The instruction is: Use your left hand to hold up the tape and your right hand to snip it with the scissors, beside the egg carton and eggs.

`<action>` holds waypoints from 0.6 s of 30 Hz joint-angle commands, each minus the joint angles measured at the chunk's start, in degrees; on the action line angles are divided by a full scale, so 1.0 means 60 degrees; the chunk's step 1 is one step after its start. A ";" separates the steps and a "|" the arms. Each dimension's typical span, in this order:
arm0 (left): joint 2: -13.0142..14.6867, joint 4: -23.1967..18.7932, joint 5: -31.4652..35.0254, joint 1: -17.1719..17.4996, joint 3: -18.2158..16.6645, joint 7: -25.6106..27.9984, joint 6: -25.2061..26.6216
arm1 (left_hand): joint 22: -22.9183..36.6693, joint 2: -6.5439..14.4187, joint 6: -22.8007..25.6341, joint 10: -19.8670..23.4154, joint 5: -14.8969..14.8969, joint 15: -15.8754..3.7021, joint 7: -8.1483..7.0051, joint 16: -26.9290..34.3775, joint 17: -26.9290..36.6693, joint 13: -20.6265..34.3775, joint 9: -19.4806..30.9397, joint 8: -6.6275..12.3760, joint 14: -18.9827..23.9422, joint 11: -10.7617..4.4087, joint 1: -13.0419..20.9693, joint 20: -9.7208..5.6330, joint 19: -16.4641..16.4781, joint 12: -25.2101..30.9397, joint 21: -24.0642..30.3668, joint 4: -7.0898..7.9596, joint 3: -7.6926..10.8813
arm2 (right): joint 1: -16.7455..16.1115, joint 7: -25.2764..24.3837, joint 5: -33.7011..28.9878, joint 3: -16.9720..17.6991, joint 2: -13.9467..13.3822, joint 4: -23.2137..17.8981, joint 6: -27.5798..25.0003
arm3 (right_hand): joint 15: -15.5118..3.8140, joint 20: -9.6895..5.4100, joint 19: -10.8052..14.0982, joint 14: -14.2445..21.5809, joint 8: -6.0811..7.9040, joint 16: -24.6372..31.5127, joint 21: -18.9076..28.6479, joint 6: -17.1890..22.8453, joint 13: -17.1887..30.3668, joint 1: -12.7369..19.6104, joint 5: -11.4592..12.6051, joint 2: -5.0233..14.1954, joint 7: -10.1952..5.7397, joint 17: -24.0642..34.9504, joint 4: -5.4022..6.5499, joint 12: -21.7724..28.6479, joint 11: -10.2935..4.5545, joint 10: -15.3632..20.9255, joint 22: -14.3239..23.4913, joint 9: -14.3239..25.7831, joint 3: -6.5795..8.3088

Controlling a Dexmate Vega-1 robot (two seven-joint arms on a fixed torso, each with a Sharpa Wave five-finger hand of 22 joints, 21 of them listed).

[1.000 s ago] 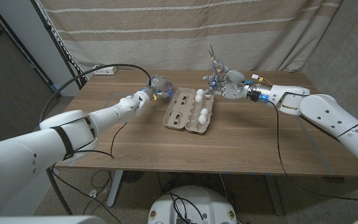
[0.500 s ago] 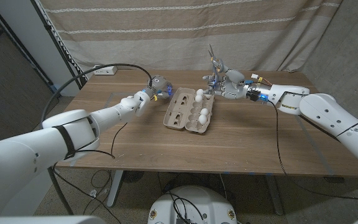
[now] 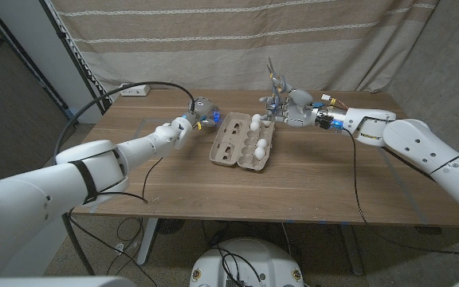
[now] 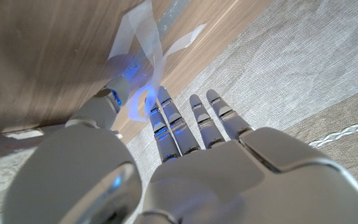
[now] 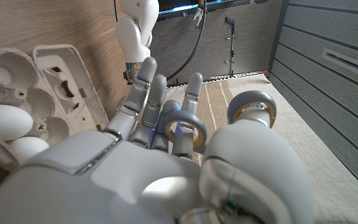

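- Striped cloth (image 3: 237,32) hangs behind the wooden bench (image 3: 309,183); a white power strip (image 3: 135,90) lies at the bench's far left corner, and a black cable (image 3: 102,100) arches from the left wrist back along the left arm
- egg carton (image 3: 243,141) lies open near the middle of the bench, lid flat on its left side; white eggs (image 3: 255,121) sit in the cups of its right half; the right wrist view shows the same carton (image 5: 23,81) with eggs (image 5: 5,121) in some cups and other cups bare
- left hand (image 3: 198,112) is low at the bench top just left of the carton's far end; in the left wrist view the hand (image 4: 185,155) has its long fingers (image 4: 166,118) stretched out straight, while the thumb and a fingertip pinch a strip of clear tape (image 4: 143,46); the tape loops and stands out from the pinch, lit blue at the grip
- right hand (image 3: 289,106) is raised just right of the carton's far end, gripping scissors (image 3: 275,80) whose blades point up and are parted; in the right wrist view the hand (image 5: 166,168) has fingers (image 5: 143,93) threaded through the grey handle rings (image 5: 185,127)
- both hands are apart, with the far end of the carton between them
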 commanded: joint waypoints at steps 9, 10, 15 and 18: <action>-0.0133 0.0330 -0.0131 -0.0062 0.0092 -0.0140 -0.0045 | 0.0025 -0.0013 -0.0043 -0.0065 -0.0024 -0.1610 -0.0035 -0.0038 0.0001 -0.0009 0.0032 -0.0034 -0.0056 0.0001 0.0161 -0.0215 0.0057 -0.0057 0.0041 -0.0041 -0.0047 | 0.0155 0.0054 -0.0032 -0.0077 0.0068 0.0141 -0.0120 | -0.0238 -0.0013 -0.0065 -0.0038 -0.0046 0.0054 0.0137 -0.0611 -0.0032 -0.0015 -0.0051 0.0084 0.0745 -0.0007 -0.0025 0.0011 -0.0025 0.0066 -0.0010 0.0074 -0.0055; -0.0133 0.0333 -0.0137 -0.0065 0.0098 -0.0137 -0.0046 | 0.0025 -0.0014 -0.0044 -0.0065 -0.0025 -0.1609 -0.0035 -0.0038 0.0001 -0.0010 0.0032 -0.0034 -0.0056 0.0001 0.0161 -0.0216 0.0058 -0.0057 0.0041 -0.0041 -0.0048 | 0.0154 0.0052 -0.0033 -0.0076 0.0068 0.0141 -0.0121 | -0.0241 -0.0015 -0.0060 -0.0039 -0.0050 0.0056 0.0142 -0.0616 -0.0014 -0.0016 -0.0052 0.0083 0.0750 -0.0007 -0.0026 0.0024 -0.0026 0.0067 -0.0011 0.0076 -0.0057; -0.0135 0.0364 -0.0214 -0.0091 0.0085 -0.0133 -0.0050 | 0.0025 -0.0023 -0.0055 -0.0078 -0.0034 -0.1602 -0.0034 -0.0034 0.0002 -0.0019 0.0031 -0.0045 -0.0052 0.0002 0.0171 -0.0209 0.0040 -0.0070 0.0033 -0.0035 -0.0059 | 0.0174 0.0074 -0.0036 -0.0093 0.0092 0.0170 -0.0131 | -0.0254 -0.0020 -0.0064 -0.0044 -0.0061 0.0064 0.0160 -0.0603 -0.0053 -0.0014 -0.0055 0.0098 0.0746 -0.0020 -0.0030 0.0000 -0.0021 0.0081 -0.0014 0.0093 -0.0053; -0.0095 0.0297 -0.0224 -0.0083 0.0072 -0.0119 0.0028 | 0.0025 -0.0028 -0.0064 -0.0086 -0.0041 -0.1593 -0.0033 -0.0029 0.0004 -0.0025 0.0031 -0.0053 -0.0046 0.0003 0.0168 -0.0195 0.0024 -0.0078 0.0027 -0.0025 -0.0070 | 0.0187 0.0064 -0.0041 -0.0103 0.0108 0.0179 -0.0137 | -0.0261 -0.0009 -0.0071 -0.0039 -0.0065 0.0068 0.0164 -0.0603 -0.0013 -0.0007 -0.0056 0.0104 0.0740 -0.0026 -0.0034 0.0023 -0.0043 0.0068 -0.0015 0.0098 -0.0050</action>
